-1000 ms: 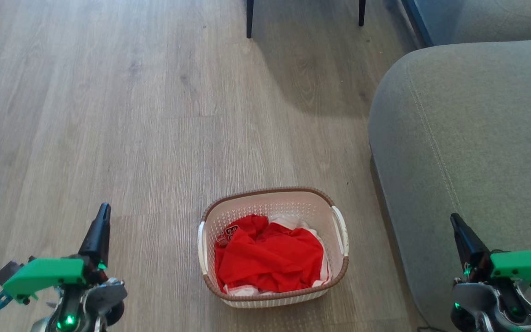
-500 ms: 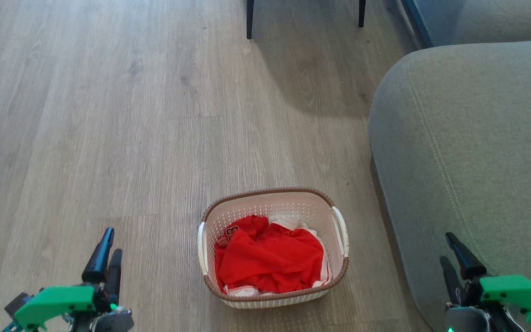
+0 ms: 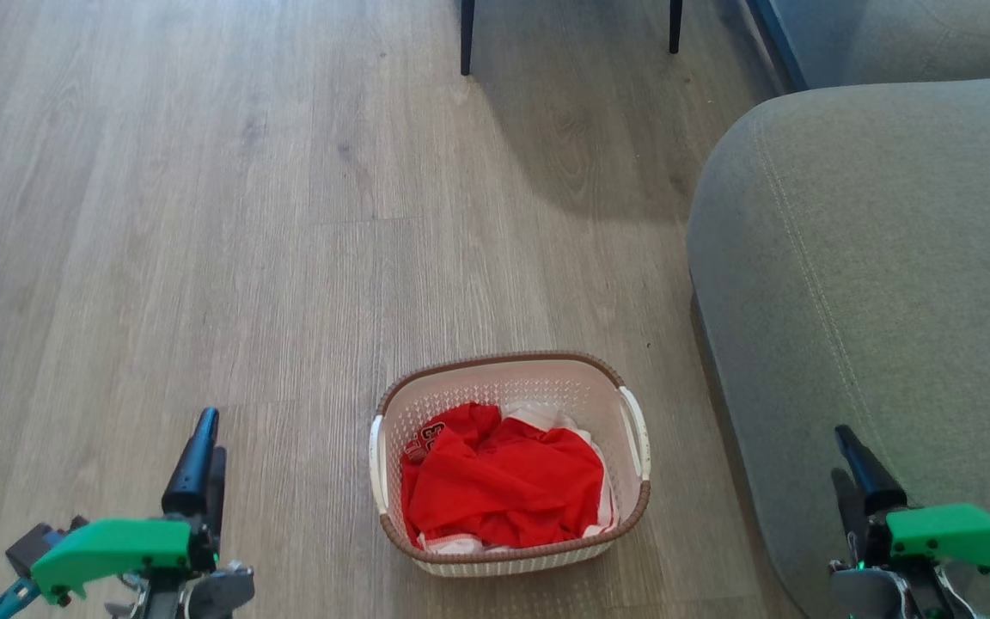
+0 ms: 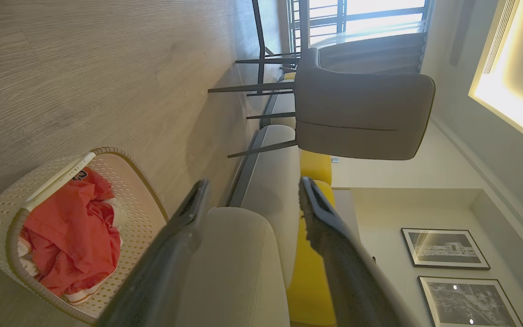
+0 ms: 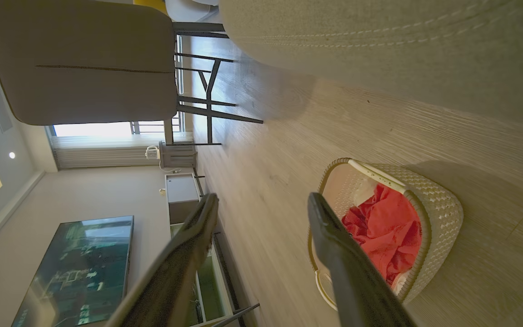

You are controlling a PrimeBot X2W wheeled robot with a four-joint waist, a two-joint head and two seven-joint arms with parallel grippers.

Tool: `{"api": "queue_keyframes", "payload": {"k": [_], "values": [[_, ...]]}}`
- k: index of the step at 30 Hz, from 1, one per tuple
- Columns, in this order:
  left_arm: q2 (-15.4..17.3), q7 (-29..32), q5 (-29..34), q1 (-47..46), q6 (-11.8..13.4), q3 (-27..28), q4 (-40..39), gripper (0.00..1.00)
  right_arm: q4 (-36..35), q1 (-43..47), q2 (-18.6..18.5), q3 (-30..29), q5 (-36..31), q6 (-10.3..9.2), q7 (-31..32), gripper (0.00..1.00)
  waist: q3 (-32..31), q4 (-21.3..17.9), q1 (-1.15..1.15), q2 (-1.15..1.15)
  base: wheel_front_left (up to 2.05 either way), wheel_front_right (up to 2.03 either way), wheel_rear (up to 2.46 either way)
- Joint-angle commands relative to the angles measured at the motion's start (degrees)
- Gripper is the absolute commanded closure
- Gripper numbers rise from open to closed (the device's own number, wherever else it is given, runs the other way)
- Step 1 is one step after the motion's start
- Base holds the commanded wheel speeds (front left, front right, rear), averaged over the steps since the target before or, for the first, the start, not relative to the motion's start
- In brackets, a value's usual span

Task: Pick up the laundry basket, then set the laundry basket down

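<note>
Sideways, right wrist shows laundry basket [image 5: 442, 213] plus television [image 5: 75, 268].

Soft, even daylight fills the head view, and a broad shadow darkens the floor [image 3: 203, 258] near the top. In the left wrist view the window [image 4: 370, 18] burns out white and a ceiling light strip [image 4: 515, 86] glares. The laundry basket [image 5: 443, 213] casts a faint shadow. Both wrist views bow at the edges, and the right one's lower corner looks smeared, perhaps by motion.
</note>
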Motion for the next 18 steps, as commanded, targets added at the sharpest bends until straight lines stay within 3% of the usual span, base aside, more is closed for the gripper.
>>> {"api": "queue_keyframes", "payload": {"k": [1,18], "values": [[0.37,-0.75,1.55,-2.54,0.47,-0.21,-2.69,0.0,-2.45,-2.02,-0.39,0.19,-1.73,-0.02,-0.82,0.0,-0.03,0.01,0.0,0.0,0.0,0.0,0.0],[0.42,-3.46,16.04,-2.63,2.62,-2.82,-6.74,0.0,-7.09,-1.73,-0.51,2.46,-15.98,-0.02,-3.5,0.0,-0.29,0.12,0.0,0.0,0.0,0.0,0.0]]}}
